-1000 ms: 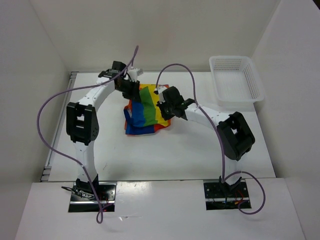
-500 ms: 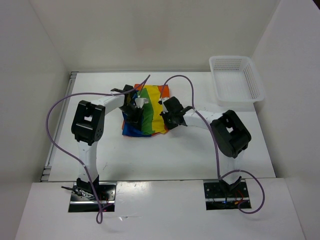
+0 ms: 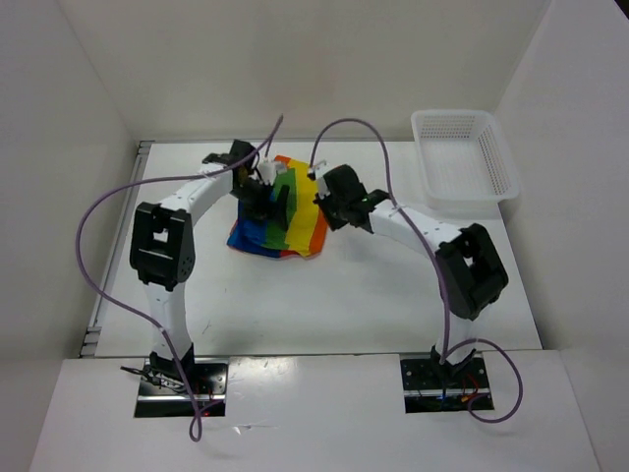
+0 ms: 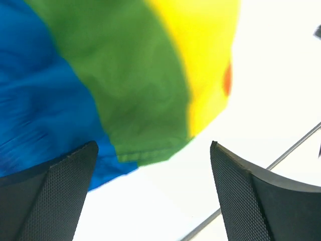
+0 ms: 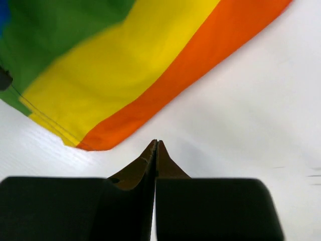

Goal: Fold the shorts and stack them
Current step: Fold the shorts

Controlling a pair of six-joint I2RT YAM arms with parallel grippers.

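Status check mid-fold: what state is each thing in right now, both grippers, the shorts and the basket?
Left gripper: fingers open, nothing between them.
Right gripper: fingers shut, empty, just off the shorts' edge.
Shorts: lying on the table, folded over, held by neither gripper.
Basket: upright, nothing in it.

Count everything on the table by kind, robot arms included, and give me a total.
shorts: 1
mesh basket: 1
robot arms: 2, the left arm and the right arm
Total: 4
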